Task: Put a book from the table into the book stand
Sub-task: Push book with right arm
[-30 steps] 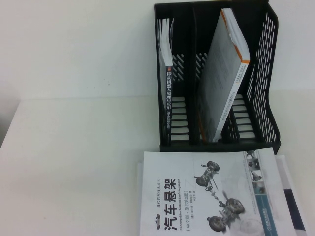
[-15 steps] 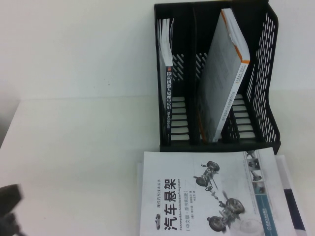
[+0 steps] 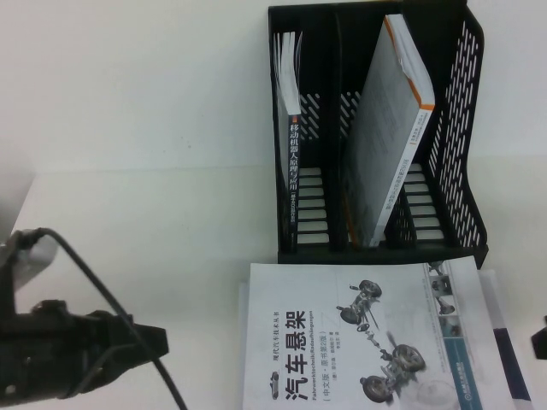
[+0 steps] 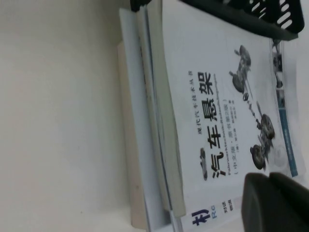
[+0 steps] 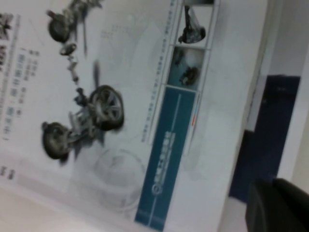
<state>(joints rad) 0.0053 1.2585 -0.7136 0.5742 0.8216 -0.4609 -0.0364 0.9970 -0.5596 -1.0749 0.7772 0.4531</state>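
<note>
- The large white softcover book (image 3: 363,337) with a black title is lying flat on the plain white table (image 3: 128,231), on top of other books, just in front of the black slotted plastic book stand (image 3: 466,111).
- The left gripper (image 3: 128,342), fingers pressed together and holding nothing, is hovering beside the book's left edge.
- The right gripper (image 3: 540,337), also pressed together, is waiting at the book's right edge, and is the nearer one.
- The book's long axis is running from left to right.

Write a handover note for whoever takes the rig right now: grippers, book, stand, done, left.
Left gripper: shut, empty, well above the table, left of the book.
Right gripper: shut, empty, just showing at the book's right edge.
Book: flat, cover up, atop a stack in front of the book stand.
Stand: left and middle slots each hold a book; right slot looks free.
Done: nothing gripped.
Left: grasp, lift, slot the book.
</note>
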